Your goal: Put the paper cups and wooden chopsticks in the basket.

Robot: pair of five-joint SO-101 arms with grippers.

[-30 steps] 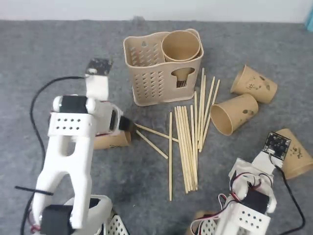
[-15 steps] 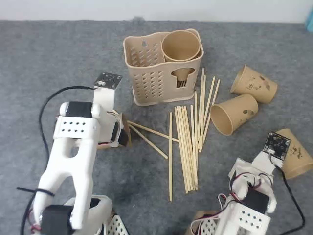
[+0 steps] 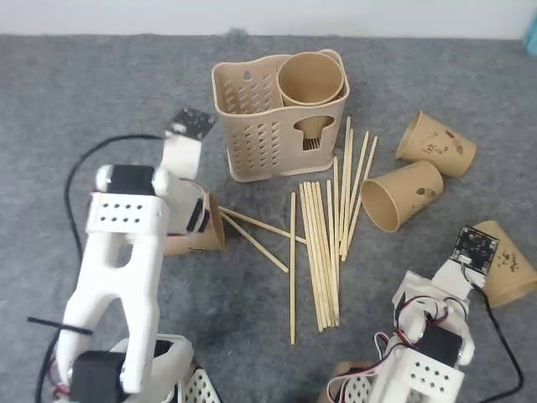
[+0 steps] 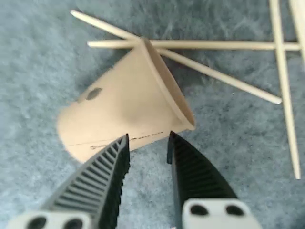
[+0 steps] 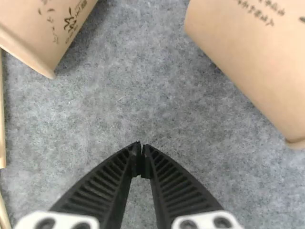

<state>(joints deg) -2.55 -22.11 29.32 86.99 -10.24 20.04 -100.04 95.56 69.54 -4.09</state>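
Cup by the left arm: a paper cup (image 4: 124, 112) lies on its side on the grey mat (image 3: 101, 84), its rim touching two loose chopsticks (image 3: 256, 228) that cross there.
Left gripper (image 4: 145, 145): jaws apart, with the tips right at the cup's side wall and not around it.
Basket (image 3: 256, 138): stands upright at the far side of the mat, with one cup (image 3: 310, 77) standing mouth up in its right compartment.
Chopstick bundle (image 3: 321, 252): lies flat in front of the basket, roughly parallel, outside it.
Other cups: three lie on their sides to the right, a far one (image 3: 435, 144), a middle one (image 3: 401, 195) and a near one (image 3: 503, 262).
Right gripper (image 5: 141, 160): jaws pressed together on nothing, over bare mat between two of those cups.
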